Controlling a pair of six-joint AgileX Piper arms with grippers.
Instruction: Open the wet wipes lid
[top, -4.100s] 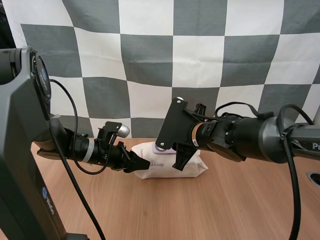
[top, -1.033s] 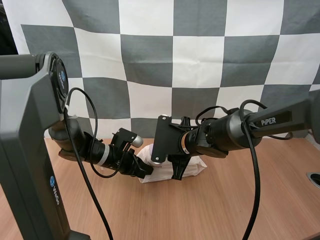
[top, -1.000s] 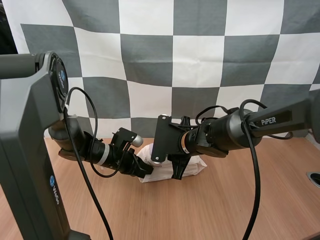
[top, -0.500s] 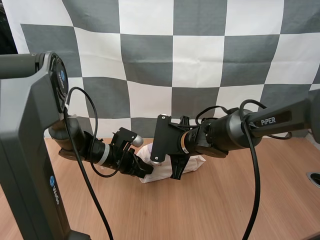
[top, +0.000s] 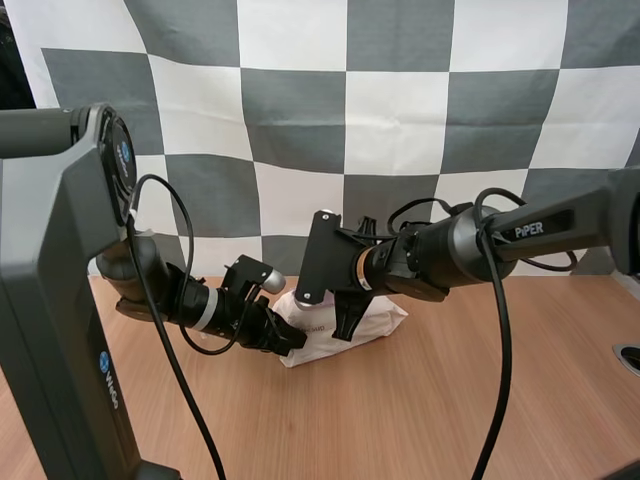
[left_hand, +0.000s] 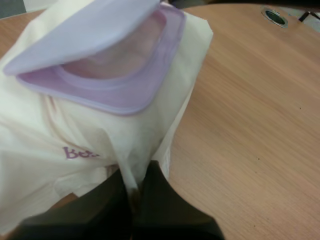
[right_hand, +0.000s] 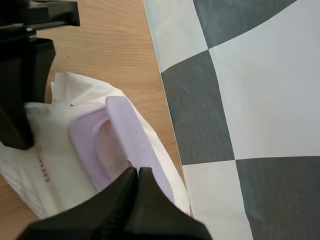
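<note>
Wet-wipes soft white pack (left_hand: 75, 135): your left gripper (left_hand: 135, 187) clamps its edge as anchor, right gripper (right_hand: 136, 172) pinches the half-raised lilac plastic lid (left_hand: 90, 30).

Cannot read the purple print (left_hand: 77, 152) on the wet wipes pack (left_hand: 60, 125) past "Be", lost in a fold. Cannot see one end of the pack or the left pincer's (left_hand: 137, 175) base, cut off at the edge. From above, lid (left_hand: 100, 30) mostly behind the right arm (top: 450, 255).

The tabletop (top: 450, 400) before me is light brown wood with a fine straight grain, and off to my right a small round dark-rimmed opening (top: 628, 357) is set into it.
</note>
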